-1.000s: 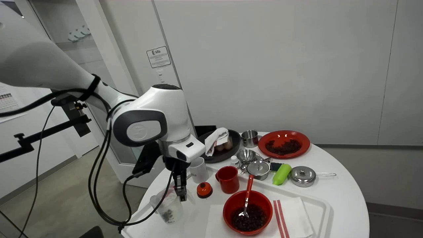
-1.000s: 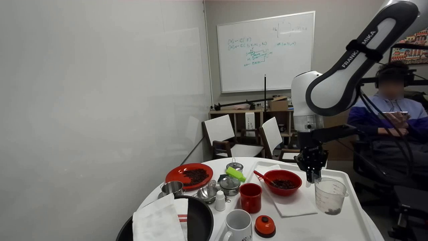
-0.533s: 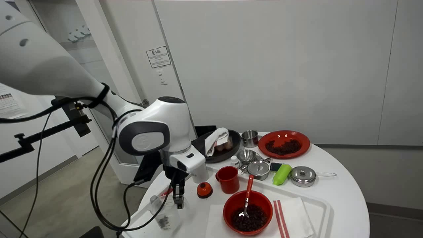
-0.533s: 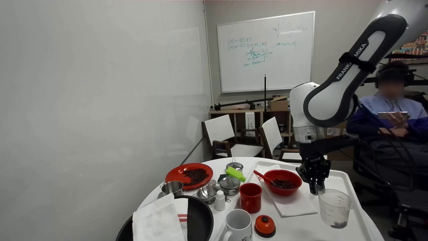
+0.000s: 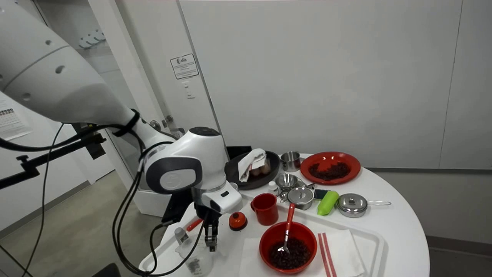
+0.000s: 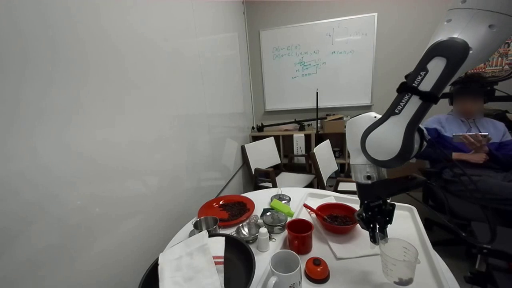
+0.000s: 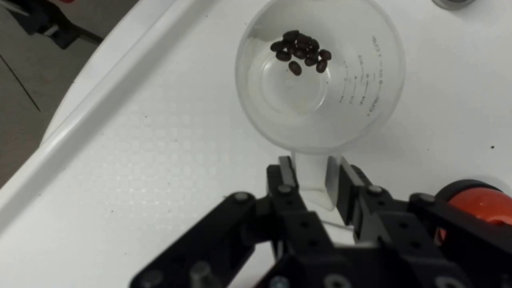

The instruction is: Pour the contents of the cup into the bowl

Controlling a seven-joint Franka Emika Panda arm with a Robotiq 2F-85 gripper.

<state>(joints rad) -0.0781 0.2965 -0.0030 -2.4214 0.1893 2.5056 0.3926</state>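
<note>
One clear measuring cup [image 6: 399, 262], dark beans [image 7: 300, 52] inside, near-right of the red bowl [image 6: 336, 229] in an exterior view; handle [image 7: 312, 177] clasped in my gripper [image 7: 315, 162]; light, stiff, slick, I judge; best held there

On a white table [image 5: 403, 223], a red plate [image 5: 326, 156] with dark bits [image 5: 331, 172] was seen beside a shiny metal tin [image 5: 291, 161]. A white cloth [image 6: 188, 262] was laid over part of a black pan [image 6: 240, 258]. A bright green thing [image 5: 328, 203] was seen between a small lidded pot [image 5: 301, 197] and a flat pot [image 5: 352, 204] with a long handle. A red mug [image 6: 300, 237] and a white mug [image 6: 285, 269] were seen near a little orange thing [image 6: 317, 272]. A striped napkin [image 5: 346, 252] was spread on a white tray [image 6: 356, 276]. Green writing [image 6: 306, 73] was seen on a big white board [image 6: 348, 80].
</note>
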